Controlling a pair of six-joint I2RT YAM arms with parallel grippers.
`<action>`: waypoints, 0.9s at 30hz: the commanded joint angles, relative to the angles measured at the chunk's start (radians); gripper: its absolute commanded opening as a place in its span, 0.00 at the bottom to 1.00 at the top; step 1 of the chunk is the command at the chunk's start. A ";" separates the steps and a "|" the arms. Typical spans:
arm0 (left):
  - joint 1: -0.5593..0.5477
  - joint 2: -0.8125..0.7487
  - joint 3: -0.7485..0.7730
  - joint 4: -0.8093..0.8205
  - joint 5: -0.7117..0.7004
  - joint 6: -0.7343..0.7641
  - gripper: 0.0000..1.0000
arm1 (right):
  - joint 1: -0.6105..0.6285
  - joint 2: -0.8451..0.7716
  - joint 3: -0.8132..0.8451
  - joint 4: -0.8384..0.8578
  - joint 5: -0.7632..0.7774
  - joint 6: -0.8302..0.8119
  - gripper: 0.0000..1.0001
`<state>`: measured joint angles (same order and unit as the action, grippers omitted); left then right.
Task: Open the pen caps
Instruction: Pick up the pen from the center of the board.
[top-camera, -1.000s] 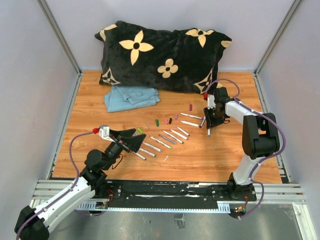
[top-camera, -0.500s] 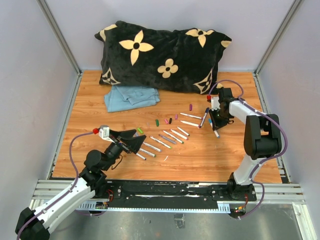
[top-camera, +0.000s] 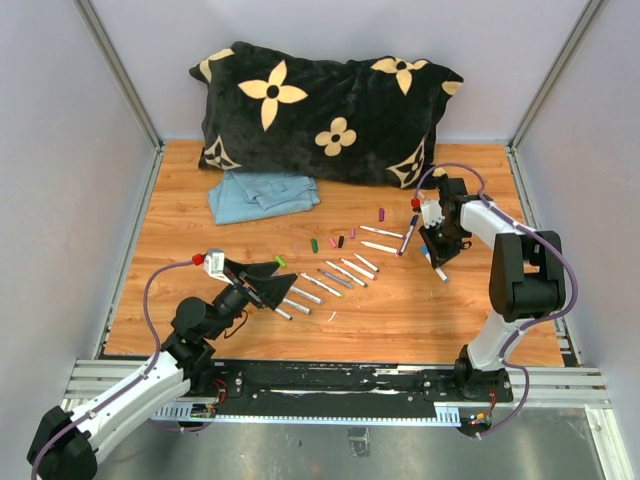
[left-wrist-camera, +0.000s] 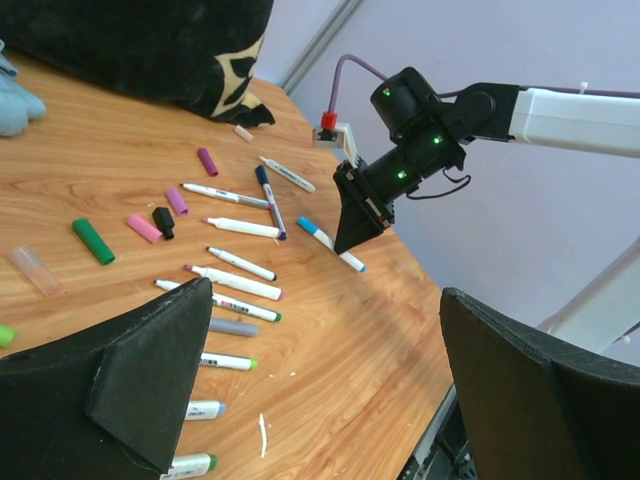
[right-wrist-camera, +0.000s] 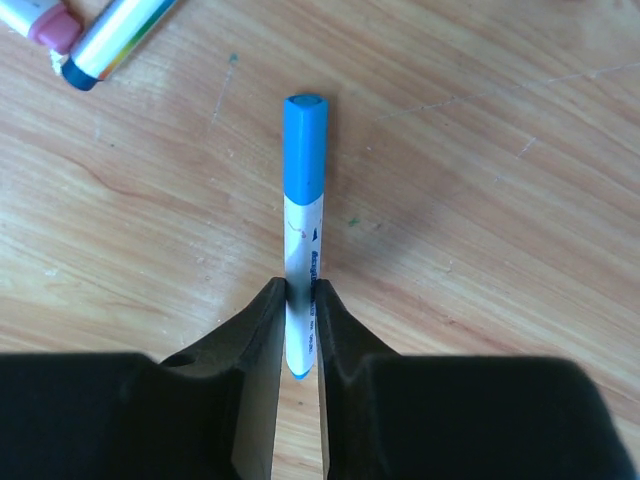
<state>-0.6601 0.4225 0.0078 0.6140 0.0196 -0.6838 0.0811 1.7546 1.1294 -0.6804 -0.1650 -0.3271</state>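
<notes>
A: Right gripper (right-wrist-camera: 300, 335)?
B: Clamped on the white barrel of the blue-capped pen (right-wrist-camera: 303, 260), just in front of the pillow's (top-camera: 320, 110) right corner. The blue cap (right-wrist-camera: 305, 140) looks seated, I think.
A: Left gripper (top-camera: 262, 283)?
B: Spread wide, holding nothing, well in front of the pillow. Loose caps (top-camera: 333, 242) lie between.

The right pincer (right-wrist-camera: 300, 325) has swung right and a little nearer across the desk (top-camera: 400, 320), carrying the blue-capped pen (right-wrist-camera: 302, 230), and has tightened on its barrel. A navy-capped pen (top-camera: 409, 234) now shows to its left, perhaps hidden beneath it before. The left pincer (top-camera: 272, 283) has edged slightly forward.
</notes>
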 joint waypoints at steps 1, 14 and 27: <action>0.005 0.050 -0.012 0.118 0.044 -0.024 0.99 | -0.014 -0.034 0.003 -0.058 -0.041 -0.052 0.18; 0.005 0.200 -0.012 0.264 0.095 -0.070 0.99 | 0.022 0.042 0.016 -0.072 0.007 -0.079 0.26; 0.005 0.259 -0.018 0.327 0.114 -0.099 0.99 | 0.033 0.027 0.021 -0.079 0.026 -0.078 0.07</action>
<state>-0.6601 0.6674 0.0078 0.8753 0.1169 -0.7700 0.0986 1.7920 1.1355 -0.7307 -0.1528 -0.3943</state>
